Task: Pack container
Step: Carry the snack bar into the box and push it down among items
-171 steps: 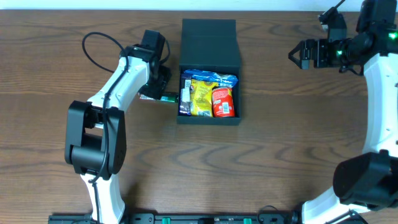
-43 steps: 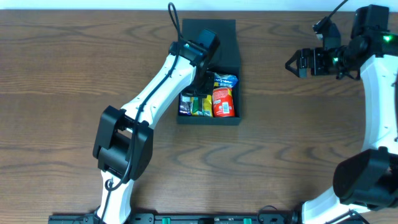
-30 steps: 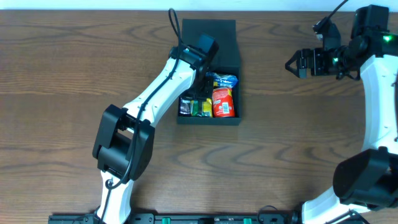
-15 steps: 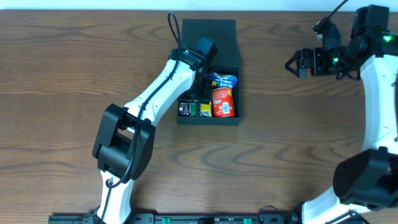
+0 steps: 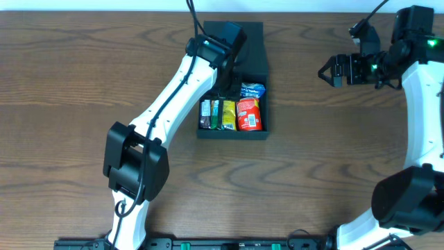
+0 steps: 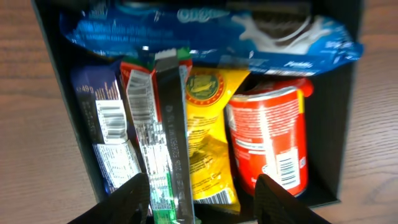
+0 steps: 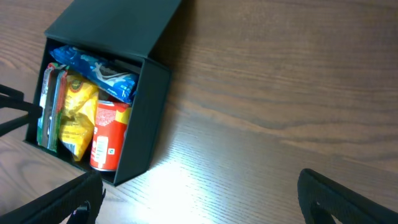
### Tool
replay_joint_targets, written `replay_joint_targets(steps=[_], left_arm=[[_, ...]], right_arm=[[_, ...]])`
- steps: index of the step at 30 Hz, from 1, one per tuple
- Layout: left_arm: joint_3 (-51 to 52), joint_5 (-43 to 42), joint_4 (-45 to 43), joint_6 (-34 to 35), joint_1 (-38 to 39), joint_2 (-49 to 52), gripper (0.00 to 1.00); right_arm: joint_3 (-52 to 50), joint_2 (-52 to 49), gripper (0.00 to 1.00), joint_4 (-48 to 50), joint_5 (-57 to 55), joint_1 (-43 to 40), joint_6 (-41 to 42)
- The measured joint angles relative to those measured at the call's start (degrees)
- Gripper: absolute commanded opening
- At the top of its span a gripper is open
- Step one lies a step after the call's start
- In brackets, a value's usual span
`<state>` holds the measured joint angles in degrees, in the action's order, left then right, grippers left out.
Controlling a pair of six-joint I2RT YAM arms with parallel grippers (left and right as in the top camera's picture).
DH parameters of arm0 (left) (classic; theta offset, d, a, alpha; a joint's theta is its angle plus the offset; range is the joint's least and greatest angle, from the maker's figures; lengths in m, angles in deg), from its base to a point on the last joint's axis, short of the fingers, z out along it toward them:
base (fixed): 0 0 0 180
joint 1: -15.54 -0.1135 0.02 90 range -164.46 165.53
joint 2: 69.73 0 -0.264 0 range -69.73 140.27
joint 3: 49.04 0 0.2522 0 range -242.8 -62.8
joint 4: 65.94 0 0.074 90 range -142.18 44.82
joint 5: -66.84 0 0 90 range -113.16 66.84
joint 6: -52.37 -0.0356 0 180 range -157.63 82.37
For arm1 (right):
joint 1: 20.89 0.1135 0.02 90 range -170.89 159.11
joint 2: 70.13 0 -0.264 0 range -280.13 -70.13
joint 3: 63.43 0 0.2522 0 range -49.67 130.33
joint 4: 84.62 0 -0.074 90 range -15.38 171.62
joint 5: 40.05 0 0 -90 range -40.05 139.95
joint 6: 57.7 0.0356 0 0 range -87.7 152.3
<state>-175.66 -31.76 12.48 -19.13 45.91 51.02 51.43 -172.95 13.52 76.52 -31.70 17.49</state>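
The box [image 5: 232, 135] sits mid-counter [image 5: 333, 160], lid [image 5: 251, 48] folded back and snacks filling it. The left end effector [image 6: 205, 194] hovers over it, spread and gripping nothing (a bar [image 6: 166, 124] stands on edge just beneath). Packing looks nearly done. The next move is probably to close on the bar. The right end effector [image 5: 327, 71] hangs well apart, also spread.
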Motion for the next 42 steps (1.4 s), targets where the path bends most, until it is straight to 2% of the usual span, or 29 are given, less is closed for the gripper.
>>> replay_joint_targets(steps=[3, 5, 6, 30, 42], left_arm=[[-0.42, 1.11, 0.87, -0.46, 0.00, 0.00, 0.26], [-0.42, 2.16, 1.77, -0.68, 0.00, 0.00, 0.07], [-0.42, 2.43, 2.08, -0.31, 0.00, 0.00, 0.06], [8.61, 3.45, -3.65, 1.42, 0.00, 0.00, 0.06], [9.46, 3.43, -5.16, 2.34, 0.00, 0.00, 0.06]], right_arm=[[0.00, 0.00, 0.99, 0.00, 0.00, 0.00, 0.00], [0.00, 0.00, 0.99, 0.00, 0.00, 0.00, -0.02], [0.00, 0.00, 0.99, 0.02, 0.00, 0.00, 0.00], [-0.02, 0.00, 0.99, 0.00, 0.00, 0.00, 0.00], [-0.02, 0.00, 0.99, 0.00, -0.02, 0.00, 0.00]])
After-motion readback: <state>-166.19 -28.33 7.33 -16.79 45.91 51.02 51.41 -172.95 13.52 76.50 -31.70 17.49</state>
